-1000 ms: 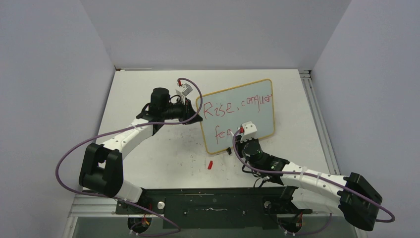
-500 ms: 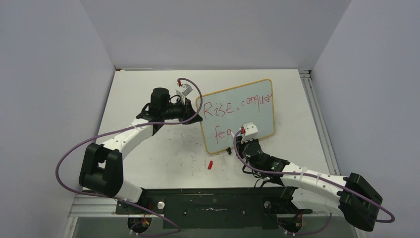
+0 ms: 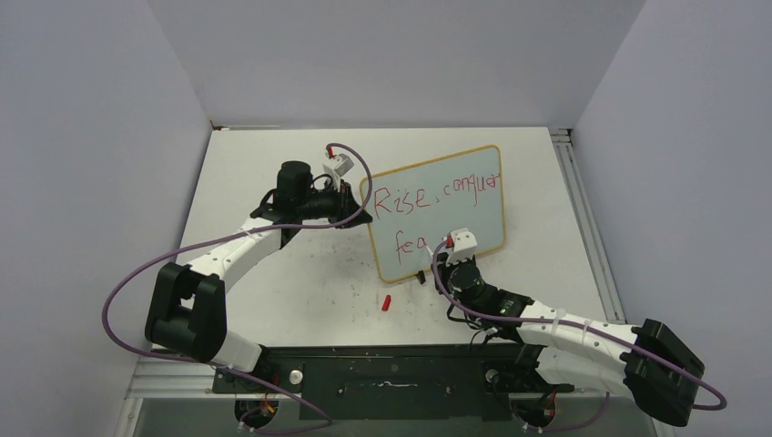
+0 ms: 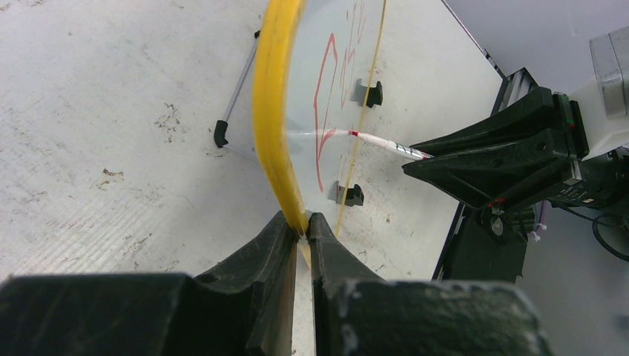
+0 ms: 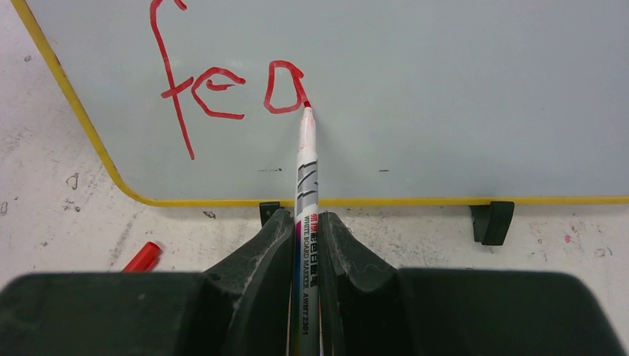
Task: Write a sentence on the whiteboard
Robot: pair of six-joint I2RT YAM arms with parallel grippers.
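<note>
The whiteboard stands tilted on the table, with a yellowish frame and two black clip feet. Red lettering reads "Rise, conquer" on the top line and "fea" below. My left gripper is shut on the board's left frame edge. My right gripper is shut on a white whiteboard marker; its red tip touches the board at the lower right of the "a". The marker also shows in the left wrist view.
A red marker cap lies on the scuffed white tabletop in front of the board; it also shows in the right wrist view. A thin wire stand leg props the board from behind. Grey walls enclose the table.
The right gripper with the marker has shifted slightly down and right along the board as the "a" was drawn. The left arm and board have not moved.
</note>
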